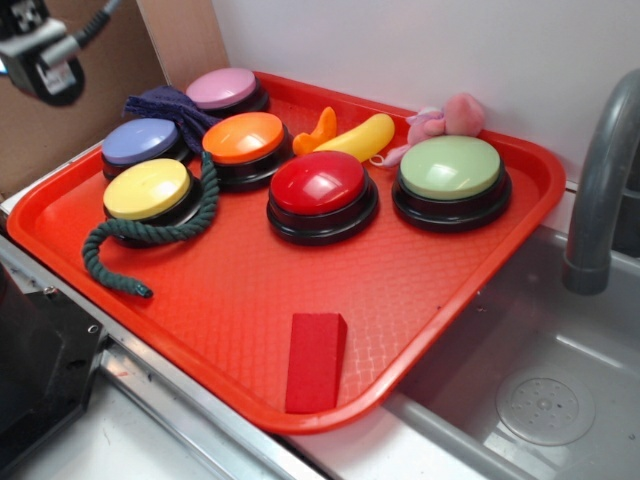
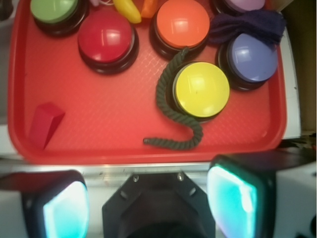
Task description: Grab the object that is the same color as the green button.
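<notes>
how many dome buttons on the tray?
6: pink button back left, purple button, yellow button front left, orange button, red button centre, green button right. None seem hidden.

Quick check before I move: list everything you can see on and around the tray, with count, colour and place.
tray: 1, red, on the counter beside the sink
green button: 1, pale green, back right of the tray
red button: 1, red, centre
orange button: 1, orange, left of the red one
yellow button: 1, yellow, left edge
blue button: 1, lavender-blue, behind the yellow one
pink button: 1, pink, back left
rope: 1, dark green, curled around the yellow button
cloth: 1, purple, between the pink and blue buttons
block: 1, red, front of the tray
banana: 1, yellow, back
orange toy: 1, beside the banana
plush toy: 1, pink, back edge
faucet: 1, grey, right
sink: 1, metal, right
hand: 1, open, above the tray's front edge
</notes>
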Tool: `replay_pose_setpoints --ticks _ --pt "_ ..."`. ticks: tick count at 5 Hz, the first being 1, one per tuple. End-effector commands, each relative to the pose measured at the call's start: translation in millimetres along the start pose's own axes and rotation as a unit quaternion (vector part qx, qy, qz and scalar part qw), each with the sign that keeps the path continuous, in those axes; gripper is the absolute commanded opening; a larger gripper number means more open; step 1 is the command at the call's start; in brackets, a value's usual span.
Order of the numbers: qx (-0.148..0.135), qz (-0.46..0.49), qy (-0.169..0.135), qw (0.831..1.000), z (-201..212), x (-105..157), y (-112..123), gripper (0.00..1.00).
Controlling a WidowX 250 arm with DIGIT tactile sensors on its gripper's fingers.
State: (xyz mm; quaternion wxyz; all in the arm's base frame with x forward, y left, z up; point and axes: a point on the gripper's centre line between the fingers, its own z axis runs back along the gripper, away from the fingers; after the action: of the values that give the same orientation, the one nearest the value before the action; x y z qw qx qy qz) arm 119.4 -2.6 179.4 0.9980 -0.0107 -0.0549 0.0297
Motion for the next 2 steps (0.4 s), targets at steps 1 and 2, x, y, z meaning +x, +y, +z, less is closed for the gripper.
replay_pose_setpoints --ticks 1,2 --pt "0.018 0.027 -0.024 0.999 -50 -3 25 1.00" --pt "0.029 0.068 -0.017 0.997 -75 -6 43 1.00"
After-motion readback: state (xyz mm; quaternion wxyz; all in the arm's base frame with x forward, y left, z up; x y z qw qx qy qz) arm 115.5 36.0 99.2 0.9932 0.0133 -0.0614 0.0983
